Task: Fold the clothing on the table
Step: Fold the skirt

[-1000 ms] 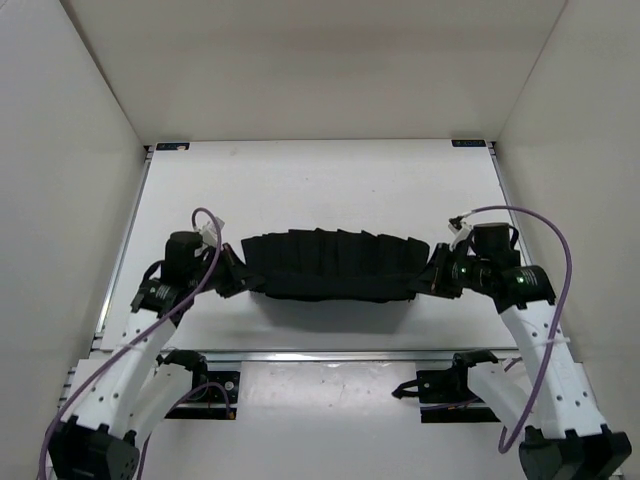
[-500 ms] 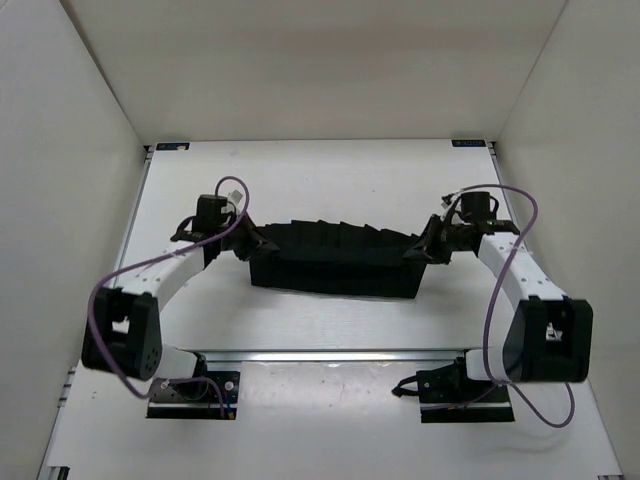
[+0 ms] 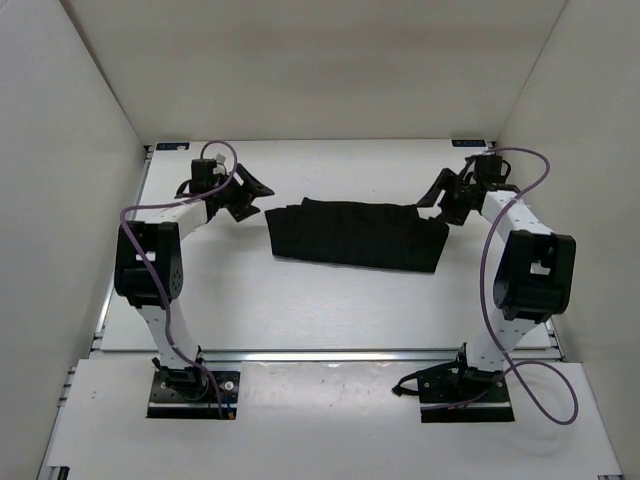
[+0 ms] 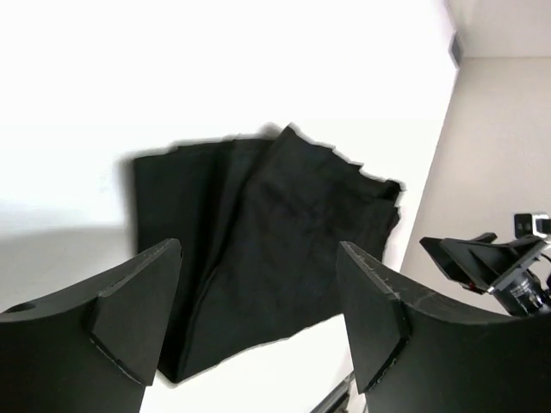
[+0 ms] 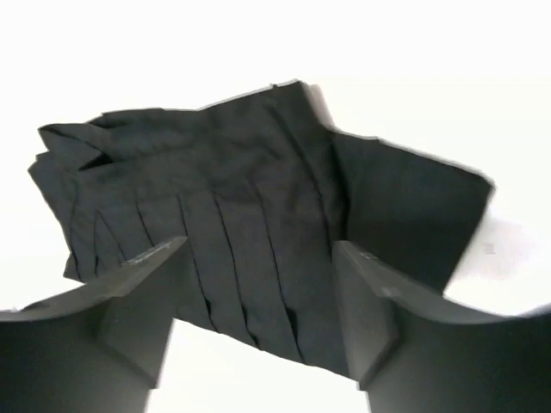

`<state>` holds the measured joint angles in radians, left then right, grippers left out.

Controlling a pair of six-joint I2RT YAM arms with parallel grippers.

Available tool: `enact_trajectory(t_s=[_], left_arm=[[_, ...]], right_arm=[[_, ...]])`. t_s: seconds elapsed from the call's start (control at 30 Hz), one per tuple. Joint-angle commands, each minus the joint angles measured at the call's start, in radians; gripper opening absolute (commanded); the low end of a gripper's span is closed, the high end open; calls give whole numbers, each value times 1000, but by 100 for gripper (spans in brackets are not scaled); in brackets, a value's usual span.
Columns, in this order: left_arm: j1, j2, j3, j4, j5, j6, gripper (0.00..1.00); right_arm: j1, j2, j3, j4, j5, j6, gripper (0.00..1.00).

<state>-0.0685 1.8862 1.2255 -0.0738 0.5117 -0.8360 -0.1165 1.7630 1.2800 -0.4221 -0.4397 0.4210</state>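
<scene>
**Back off without snagging the fold**

Black pleated skirt [image 3: 355,234] flat on table [image 3: 300,300], centre toward far edge, doubled over. Left gripper [image 3: 250,198] and right gripper [image 3: 438,194] above table's far half, jaws wide apart, holding nothing. Lift clear of pleats; check edges before regrasping.

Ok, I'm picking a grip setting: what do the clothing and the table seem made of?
The clothing: soft matte black fabric, probably woven; it lies limp with pressed pleats. The table: hard smooth white board, perhaps laminate; flat, no visible texture.
</scene>
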Motion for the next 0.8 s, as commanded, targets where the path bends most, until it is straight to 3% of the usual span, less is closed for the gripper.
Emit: enact_trajectory(t_s=[0.0,0.13,0.27,0.37,0.77], left_arm=[[-17,-139,-102,28,-5,28,83],[-92,-271,-317,57,-114,49,83],[-158,-297,-391,28,-232,84,84],[-203,-297,-464,98,-272,37,83],[-255,-262,-540,224,-449,-95,69]], right_arm=[[0,-121,-91,72,79,11,71],[-2,-209,-194,62,136,41,77],[-17,-298,-367,120,133,111,77],[-21,-356,-448,164,125,156,77],[15,-484,-692,298,180,304,76]])
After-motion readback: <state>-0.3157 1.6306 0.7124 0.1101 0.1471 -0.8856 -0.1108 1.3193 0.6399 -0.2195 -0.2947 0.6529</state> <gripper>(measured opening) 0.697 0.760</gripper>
